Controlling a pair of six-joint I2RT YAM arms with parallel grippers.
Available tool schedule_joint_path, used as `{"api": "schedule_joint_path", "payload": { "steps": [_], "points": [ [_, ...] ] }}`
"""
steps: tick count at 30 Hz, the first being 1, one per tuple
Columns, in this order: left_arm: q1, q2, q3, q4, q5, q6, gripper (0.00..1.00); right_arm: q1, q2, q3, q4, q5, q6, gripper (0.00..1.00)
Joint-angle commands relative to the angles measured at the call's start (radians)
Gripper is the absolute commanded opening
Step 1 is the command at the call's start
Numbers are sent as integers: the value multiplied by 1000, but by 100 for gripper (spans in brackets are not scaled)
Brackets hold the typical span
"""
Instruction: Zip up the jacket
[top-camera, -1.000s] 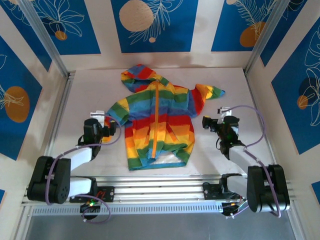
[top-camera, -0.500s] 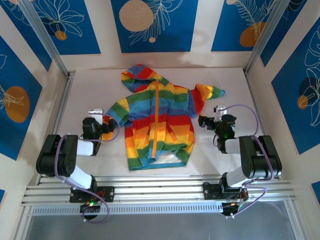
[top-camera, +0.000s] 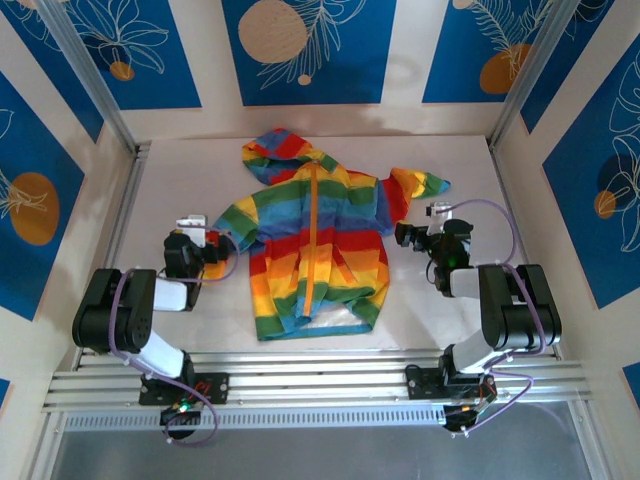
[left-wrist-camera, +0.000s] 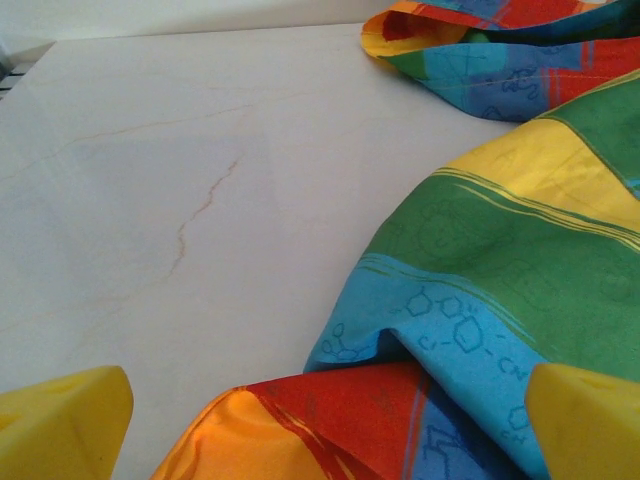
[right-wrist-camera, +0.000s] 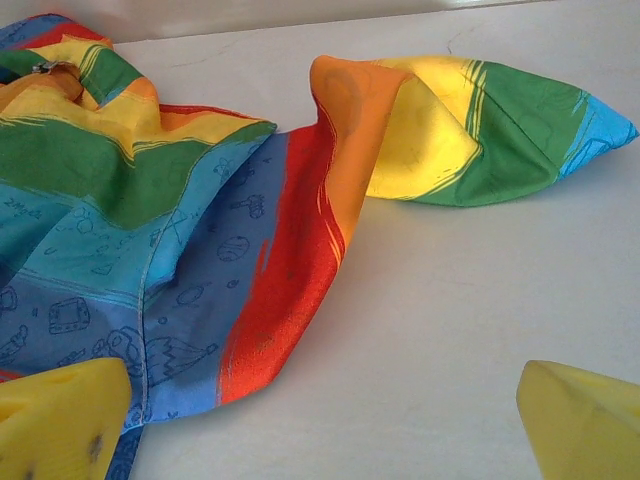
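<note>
I work on a white table (top-camera: 170, 170), faintly veined like marble. Cream walls (top-camera: 410, 50) stand around it, hung with blue panels (top-camera: 350, 50) showing white leaves and orange circles. Silver posts (top-camera: 88, 75) mark its far corners.

A pale white table (top-camera: 180, 170) fills the middle of the frame. In the left wrist view a faint brownish vein (left-wrist-camera: 190, 222) runs across its left half. Blue wall panels (top-camera: 340, 50) with white leaves and orange discs stand along the top and both sides. Metal posts (top-camera: 90, 75) slant at the upper corners, and a ribbed metal rail (top-camera: 320, 385) crosses the bottom.
</note>
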Motion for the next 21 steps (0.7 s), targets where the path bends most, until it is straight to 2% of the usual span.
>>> {"api": "schedule_joint_path", "payload": {
  "steps": [1, 16, 21],
  "points": [
    [9, 7, 31, 7, 72, 20, 100, -4, -2, 7, 4, -15, -4, 99],
    [9, 7, 32, 1, 83, 23, 100, -6, -2, 9, 1, -18, -5, 99],
    [9, 7, 33, 0, 82, 24, 100, -27, 2, 11, 4, -74, -1, 99]
  ]
}}
